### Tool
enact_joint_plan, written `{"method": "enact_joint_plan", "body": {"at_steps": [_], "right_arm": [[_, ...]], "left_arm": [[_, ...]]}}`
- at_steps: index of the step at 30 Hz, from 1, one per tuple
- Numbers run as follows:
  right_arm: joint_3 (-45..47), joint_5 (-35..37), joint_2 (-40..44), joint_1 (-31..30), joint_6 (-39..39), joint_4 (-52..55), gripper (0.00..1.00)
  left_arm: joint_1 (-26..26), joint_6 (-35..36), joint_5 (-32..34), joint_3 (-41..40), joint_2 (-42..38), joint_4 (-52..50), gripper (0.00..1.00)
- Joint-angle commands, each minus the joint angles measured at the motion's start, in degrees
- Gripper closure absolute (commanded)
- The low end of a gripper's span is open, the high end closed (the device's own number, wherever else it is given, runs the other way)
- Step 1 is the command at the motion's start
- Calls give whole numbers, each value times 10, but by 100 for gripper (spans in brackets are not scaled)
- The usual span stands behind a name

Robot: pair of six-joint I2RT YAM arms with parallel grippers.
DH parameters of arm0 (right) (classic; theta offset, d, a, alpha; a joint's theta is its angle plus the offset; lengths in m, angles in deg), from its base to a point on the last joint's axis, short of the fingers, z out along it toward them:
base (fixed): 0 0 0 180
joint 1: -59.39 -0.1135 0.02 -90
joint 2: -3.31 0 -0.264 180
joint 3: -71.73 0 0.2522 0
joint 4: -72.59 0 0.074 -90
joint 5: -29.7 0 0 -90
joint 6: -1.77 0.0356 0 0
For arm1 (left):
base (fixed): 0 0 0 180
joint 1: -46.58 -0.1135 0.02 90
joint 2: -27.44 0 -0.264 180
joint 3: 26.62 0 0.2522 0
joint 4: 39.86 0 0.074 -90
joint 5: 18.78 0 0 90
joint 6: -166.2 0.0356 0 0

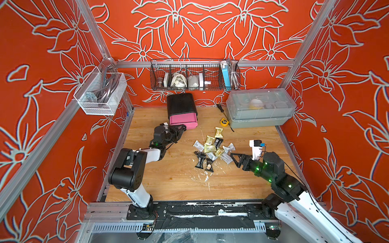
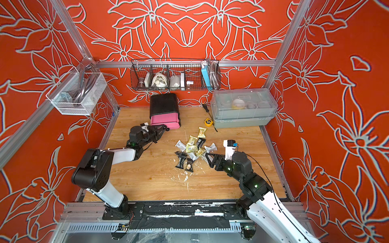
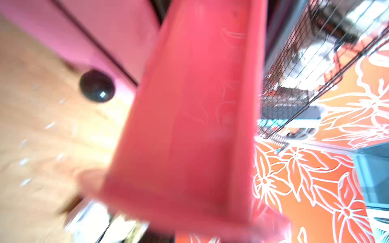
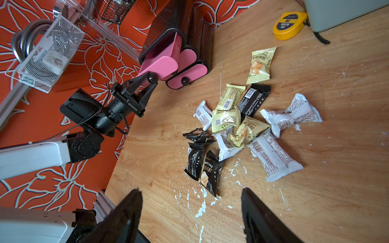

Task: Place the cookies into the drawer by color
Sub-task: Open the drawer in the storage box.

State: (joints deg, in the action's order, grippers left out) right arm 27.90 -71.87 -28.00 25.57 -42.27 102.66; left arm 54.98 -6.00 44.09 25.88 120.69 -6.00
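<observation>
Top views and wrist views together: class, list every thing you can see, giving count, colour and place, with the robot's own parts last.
yellow cookies: four, gold, in the mid-table pile, one apart toward the tape measure
black cookies: four, black, in the pile
white cookies: four, white-silver, in the pile
drawer: one, black chest with pink drawers, back of table; top drawer pulled out
tape measure: one, yellow, beside the grey box
grey box: one, translucent, lidded, back corner
wire basket: one, black, back rail
mesh basket: one, white, side rail
table: one, wooden
left gripper: black, shut on the top drawer's knob
right gripper: black, open, empty, beside the pile
</observation>
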Motion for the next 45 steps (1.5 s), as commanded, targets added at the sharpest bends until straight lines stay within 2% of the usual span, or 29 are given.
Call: {"method": "enact_joint_plan", "body": {"at_steps": [1,6,12,22,29,34,38,42,45], "right_arm": [[4,18,-2,-5,-4,-4,23],[1,16,-11,-5,-2,-9,23],[6,13,-12,-5,3,-15,23],[10,13,-12,-5,2,-13,23],[15,16,-7,-5,0,-12,23],[7,21,-17,-5,-13,-16,23],[-30,4,-61,-5,-49,-6,23],[-104,-37,-159,-8,-114,28,24],[-175,-43,-249,-27,-172,76,24]], "left_arm": [[12,50,2,-14,-29,-76,71],[19,76,28,-37,-71,-120,68],[24,107,57,-45,-96,-171,55],[25,107,49,-59,-96,-148,44],[28,140,63,-68,-175,-196,36],[33,188,103,-69,-290,-302,34],[34,232,115,-49,-397,-419,34],[36,340,125,49,-466,-621,34],[35,463,143,173,-451,-800,34]]}}
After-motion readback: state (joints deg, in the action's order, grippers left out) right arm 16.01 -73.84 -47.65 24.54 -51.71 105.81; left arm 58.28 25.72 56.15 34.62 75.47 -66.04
